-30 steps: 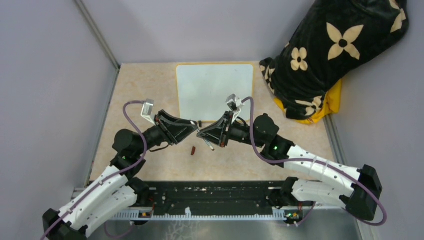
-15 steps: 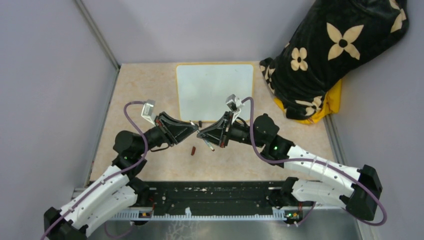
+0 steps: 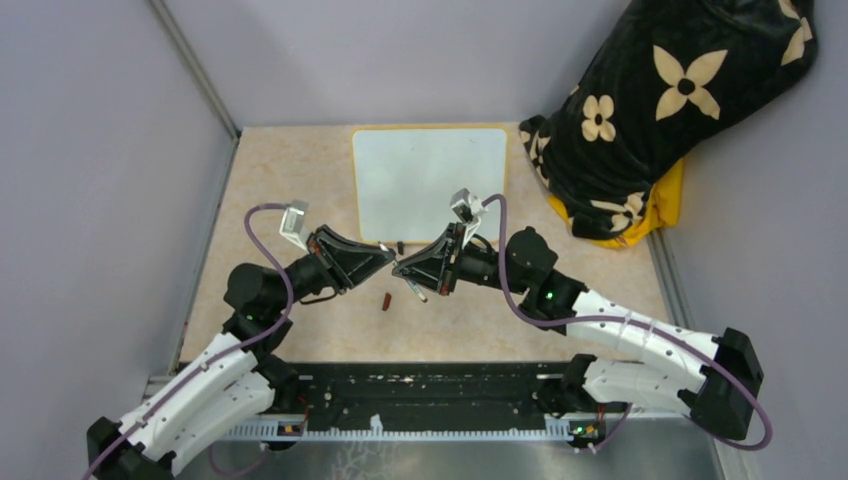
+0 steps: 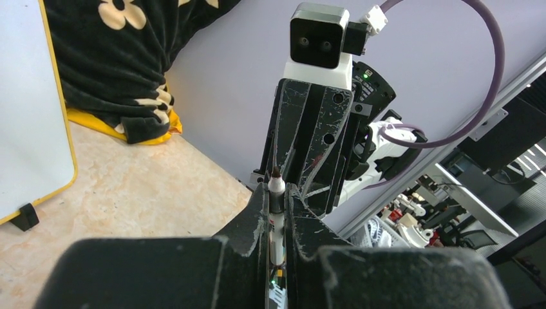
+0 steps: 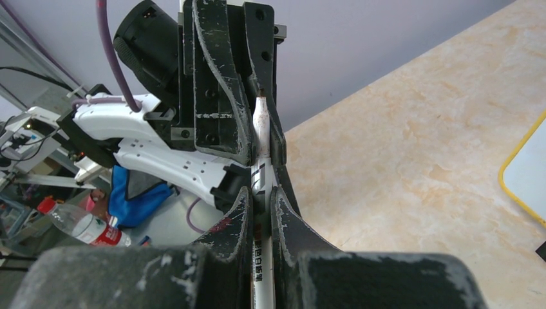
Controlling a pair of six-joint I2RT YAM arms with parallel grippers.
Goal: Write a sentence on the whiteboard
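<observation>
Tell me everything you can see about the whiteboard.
The whiteboard is a small, glossy white rectangle with rounded corners and a thin yellow frame. It appears to lie flat at the far middle of the beige table, just left of the black flowered bundle. A small black foot shows at its near edge. No writing shows on it, and only the table seems to touch it.

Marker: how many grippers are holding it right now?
2. The left gripper pinches the marker just behind its tip; the right gripper clamps the barrel further back, from the opposite side. No other gripper is in view.
</observation>
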